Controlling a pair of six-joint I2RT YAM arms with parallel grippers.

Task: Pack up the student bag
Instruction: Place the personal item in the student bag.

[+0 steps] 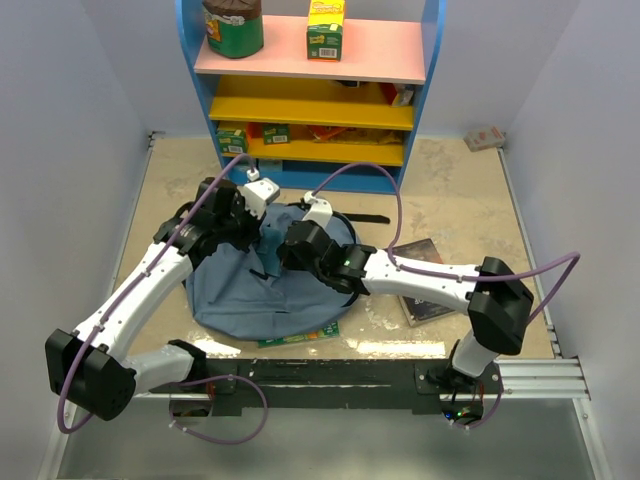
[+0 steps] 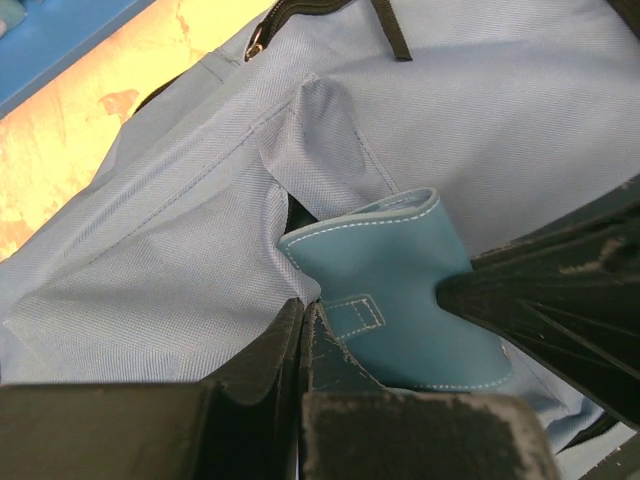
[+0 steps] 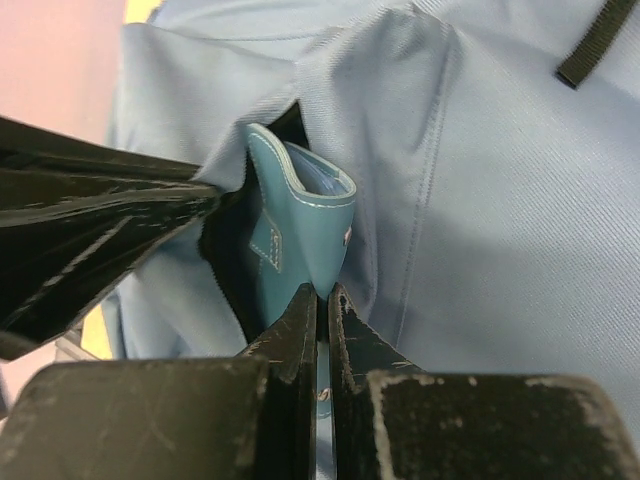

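The student bag (image 1: 235, 295) lies flat in the middle of the table, grey-blue with black straps. Both grippers meet over its upper middle. My left gripper (image 1: 258, 240) is shut on the fabric edge of the bag's opening (image 2: 285, 170), its tips (image 2: 302, 310) pressed together beside that fabric. My right gripper (image 3: 327, 292) is shut on the edge of a teal stitched case (image 3: 290, 225). The case (image 2: 400, 290) stands half inside the dark opening of the bag (image 3: 500, 200). In the top view the right gripper (image 1: 288, 252) sits close against the left one.
A blue shelf unit (image 1: 425, 90) stands behind the bag with a green can (image 1: 233, 25) and a yellow-green box (image 1: 325, 28) on its pink top. A dark book (image 1: 428, 300) lies under the right arm. A green book (image 1: 300, 337) pokes out below the bag.
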